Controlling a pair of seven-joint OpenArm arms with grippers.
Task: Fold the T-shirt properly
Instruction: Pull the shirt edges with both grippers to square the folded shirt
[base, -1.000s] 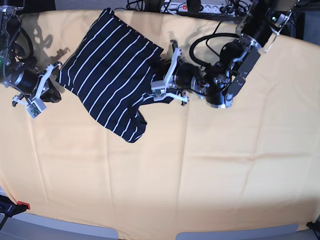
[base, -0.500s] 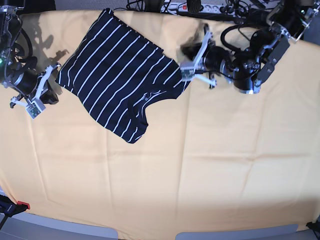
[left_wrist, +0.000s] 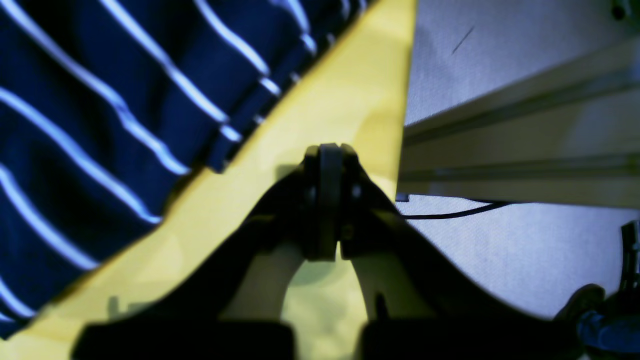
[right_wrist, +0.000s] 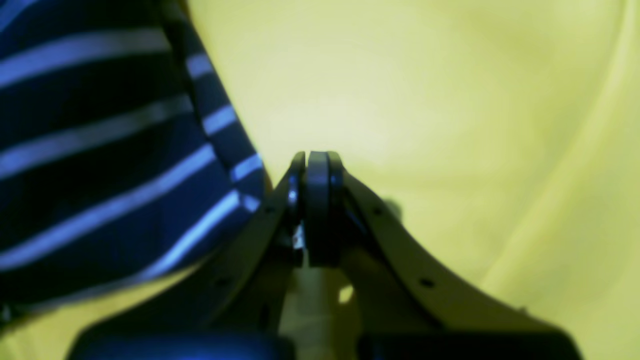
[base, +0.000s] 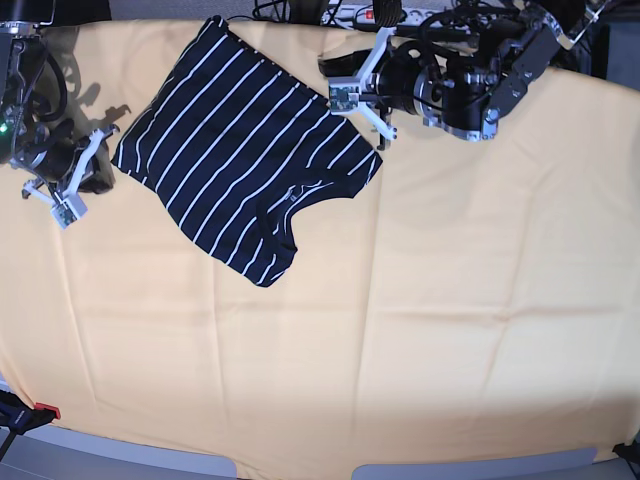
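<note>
The T-shirt (base: 240, 150), dark navy with thin white stripes, lies spread at an angle on the yellow-orange cloth (base: 400, 320) in the upper left of the base view. My left gripper (base: 338, 68) hangs shut and empty over the cloth just beyond the shirt's far right corner. In the left wrist view the left gripper (left_wrist: 324, 155) has its pads pressed together, with the T-shirt (left_wrist: 100, 125) to their left. My right gripper (base: 98, 178) is shut beside the shirt's left corner. In the right wrist view the right gripper (right_wrist: 317, 160) holds nothing, and the T-shirt (right_wrist: 100, 175) edge lies just left of it.
A power strip and tangled cables (base: 390, 15) lie behind the table's far edge. A pale rail (left_wrist: 525, 100) runs past that edge in the left wrist view. A red clamp (base: 45, 410) sits at the front left corner. The cloth covers the whole table.
The left arm has drawn back from the shirt's right side, up towards the far edge. The shirt's right part now lies spread out flat. The right arm has shifted only slightly.
</note>
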